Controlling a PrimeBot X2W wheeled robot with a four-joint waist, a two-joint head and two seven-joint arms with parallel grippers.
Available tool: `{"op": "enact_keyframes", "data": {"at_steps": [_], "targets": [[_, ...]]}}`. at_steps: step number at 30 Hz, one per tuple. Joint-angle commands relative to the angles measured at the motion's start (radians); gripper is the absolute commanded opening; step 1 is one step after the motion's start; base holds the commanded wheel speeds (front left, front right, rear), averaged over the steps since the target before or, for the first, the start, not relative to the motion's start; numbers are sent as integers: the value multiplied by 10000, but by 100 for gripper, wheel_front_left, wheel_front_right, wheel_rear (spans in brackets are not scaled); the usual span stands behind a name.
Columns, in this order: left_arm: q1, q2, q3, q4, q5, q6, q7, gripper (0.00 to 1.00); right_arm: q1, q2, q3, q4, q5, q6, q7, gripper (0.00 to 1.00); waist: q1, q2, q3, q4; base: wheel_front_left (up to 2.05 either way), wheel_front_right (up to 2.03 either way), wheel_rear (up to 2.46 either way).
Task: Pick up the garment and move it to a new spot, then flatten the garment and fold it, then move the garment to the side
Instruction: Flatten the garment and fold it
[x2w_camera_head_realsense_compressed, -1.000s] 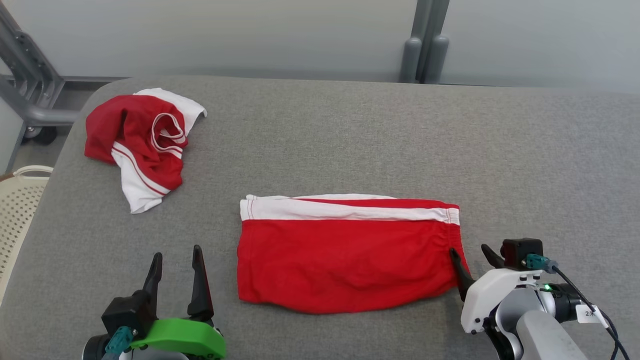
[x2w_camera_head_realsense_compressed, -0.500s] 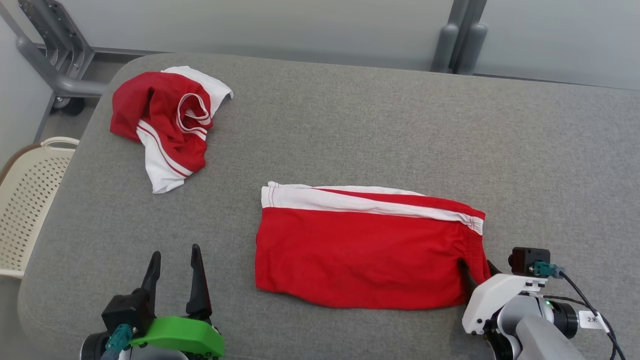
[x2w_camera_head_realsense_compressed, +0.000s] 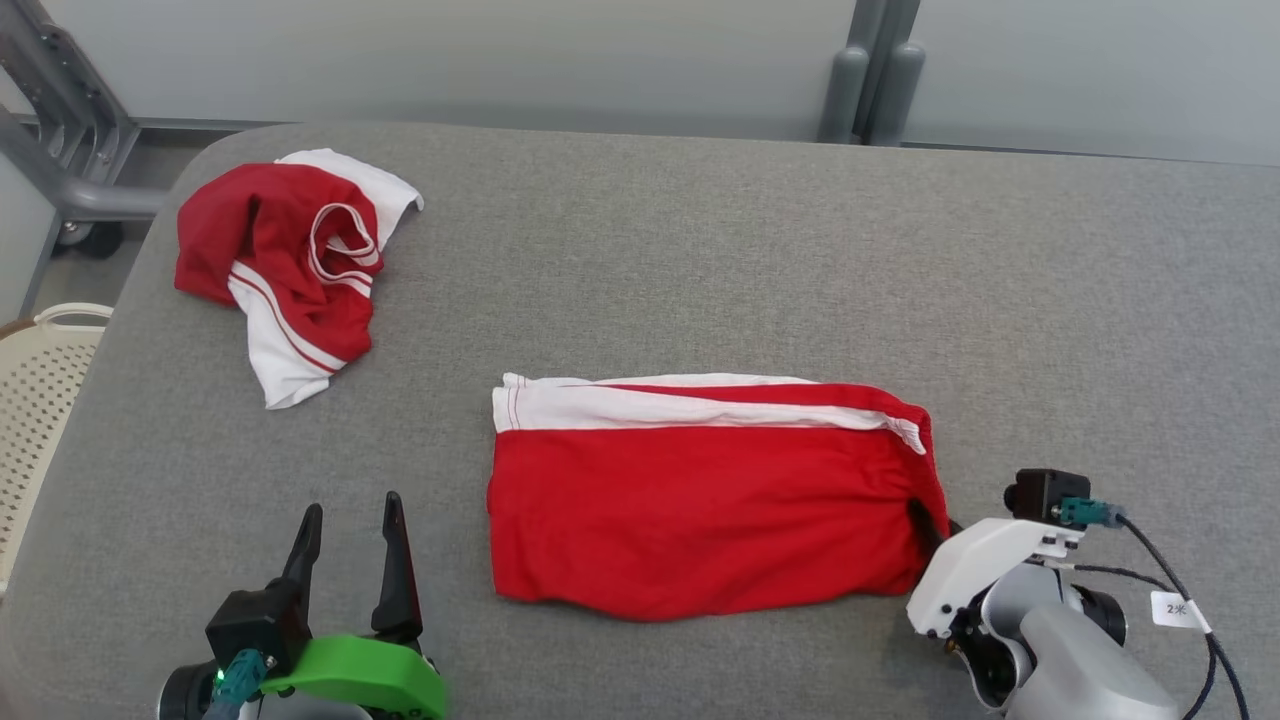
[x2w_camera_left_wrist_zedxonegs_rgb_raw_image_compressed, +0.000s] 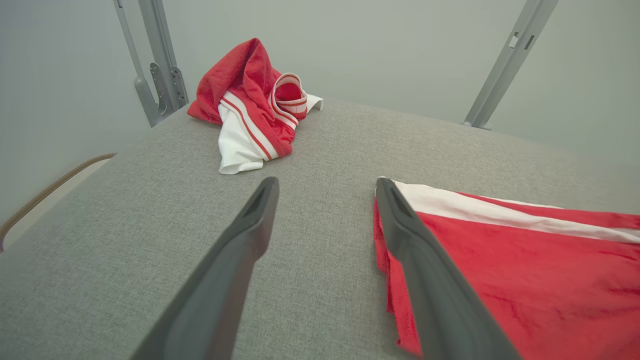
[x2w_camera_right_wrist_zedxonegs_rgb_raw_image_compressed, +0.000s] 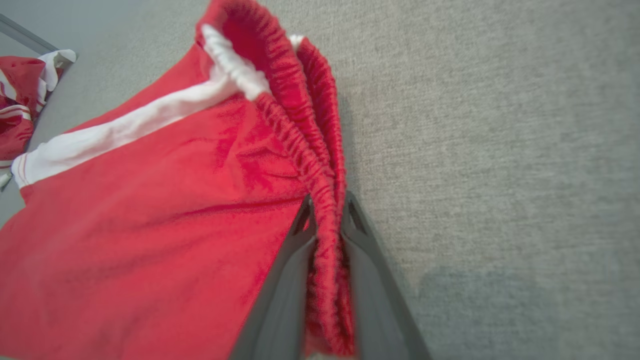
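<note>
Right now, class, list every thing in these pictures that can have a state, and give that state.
Folded red shorts with white stripe: lying mostly flat on the grey fabric table, waistband pinched.
Crumpled red-and-white garment: bunched, untouched, at the table's far left.
Left gripper: open, empty.
Right gripper: shut on the shorts' waistband.

The folded garment (x2w_camera_head_realsense_compressed: 700, 510) was bright red w/ one white band along its far edge. The crumpled garment (x2w_camera_head_realsense_compressed: 285, 265) was darker red & white, w/ thin red stripes on the white. The table (x2w_camera_head_realsense_compressed: 700, 250) was plain grey, finely speckled. The left gripper (x2w_camera_head_realsense_compressed: 353, 505) was black w/ a green body. The basket (x2w_camera_head_realsense_compressed: 40, 400) was cream, its rim perhaps brown.
</note>
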Motion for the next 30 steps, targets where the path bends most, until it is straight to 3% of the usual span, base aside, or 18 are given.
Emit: {"op": "enact_keyframes", "data": {"at_steps": [1, 12, 16, 20, 30], "targets": [[-9, 65, -1, -41, 59, -31, -27, 100, -93, -343, 97, -73, 245, -17, 165, 0, 0, 0, -27, -246, 0, 0, 0], [-154, -23, -207, -52, 88, -24, -4, 100, -536, -2382, 278, -364, 1018, -17, 825, 0, 0, 0, 105, -1122, 0, 0, 0], [-254, -45, -242, -73, 108, -35, -7, 100, -711, -2815, 121, -202, 971, -15, 756, 0, 0, 0, 184, -1294, 0, 0, 0], [-252, -27, -235, -59, 94, -42, -9, 100, -754, -2981, 199, -37, 708, -15, 676, 0, 0, 0, 209, -1394, 0, 0, 0], [-209, -29, -254, 14, 44, -3, -14, 100, -649, -2392, 1001, -720, 827, -12, 1124, 0, 0, 0, 42, -1555, 0, 0, 0]]}}
